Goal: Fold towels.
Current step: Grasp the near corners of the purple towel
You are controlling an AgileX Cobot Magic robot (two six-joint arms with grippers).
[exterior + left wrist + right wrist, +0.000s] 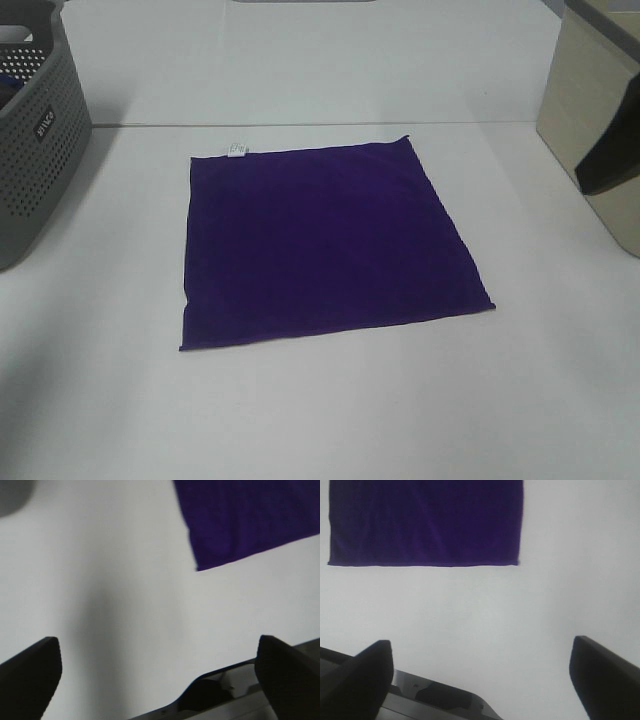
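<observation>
The left pincer (157,645) and right pincer (481,645) both gape wide, holding nothing, over the white desk (330,420). The purple towel (325,245) lies flat mid-desk, its white tag (237,150) on the far edge, apart from both.

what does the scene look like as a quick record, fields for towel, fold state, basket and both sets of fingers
towel: purple, spread flat in one layer on the white table
tag: white, on the towel's far edge
fold state: not yet folded
basket: grey, perforated, far left, apart from the towel
left fingers: apart, empty, over bare table short of a towel corner
right fingers: apart, empty, over bare table short of a towel edge
contact with towel: none
</observation>
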